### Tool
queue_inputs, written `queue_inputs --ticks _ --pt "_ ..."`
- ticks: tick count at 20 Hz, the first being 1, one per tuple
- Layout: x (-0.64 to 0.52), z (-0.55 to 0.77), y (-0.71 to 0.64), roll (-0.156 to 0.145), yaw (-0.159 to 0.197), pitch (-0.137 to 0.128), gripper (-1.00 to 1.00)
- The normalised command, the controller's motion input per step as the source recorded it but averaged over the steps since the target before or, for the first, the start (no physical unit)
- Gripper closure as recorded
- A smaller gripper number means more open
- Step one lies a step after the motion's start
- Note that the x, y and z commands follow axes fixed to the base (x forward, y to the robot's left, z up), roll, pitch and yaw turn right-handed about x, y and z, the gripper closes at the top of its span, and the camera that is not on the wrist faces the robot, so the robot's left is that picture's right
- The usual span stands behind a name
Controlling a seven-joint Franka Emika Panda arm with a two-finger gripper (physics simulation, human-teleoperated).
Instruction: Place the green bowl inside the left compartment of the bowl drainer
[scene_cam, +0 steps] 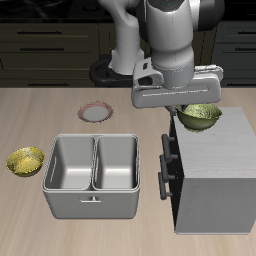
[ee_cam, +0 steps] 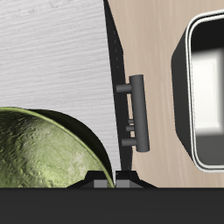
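The green bowl [scene_cam: 201, 118] hangs just over the top of a tall grey box [scene_cam: 215, 185], at that box's back edge. My gripper [scene_cam: 189, 107] is shut on the bowl's rim. In the wrist view the speckled inside of the green bowl [ee_cam: 44, 153] sits right beside the closed fingertips of the gripper [ee_cam: 115, 180]. The bowl drainer [scene_cam: 92, 204] stands near the table's front edge, beside the box, with both wells empty. Its left compartment [scene_cam: 70, 163] is the well farther from the box. One rim of the bowl drainer [ee_cam: 189, 96] shows in the wrist view.
The tall grey box has black handles [ee_cam: 136, 114] on the side facing the drainer. A smaller yellow bowl [scene_cam: 25, 160] sits beyond the drainer's far side. A pink-rimmed plate [scene_cam: 96, 112] lies farther back on the table.
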Motion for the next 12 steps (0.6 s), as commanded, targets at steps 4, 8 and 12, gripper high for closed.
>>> queue_inputs --ticks 4,8,12 --pt "-0.22 0.23 -0.42 -0.069 0.020 -0.037 1.00" --pt "-0.25 0.26 -0.54 -0.074 0.041 -0.042 1.00" --pt "-0.35 0.36 -0.86 -0.114 0.003 -0.051 1.00"
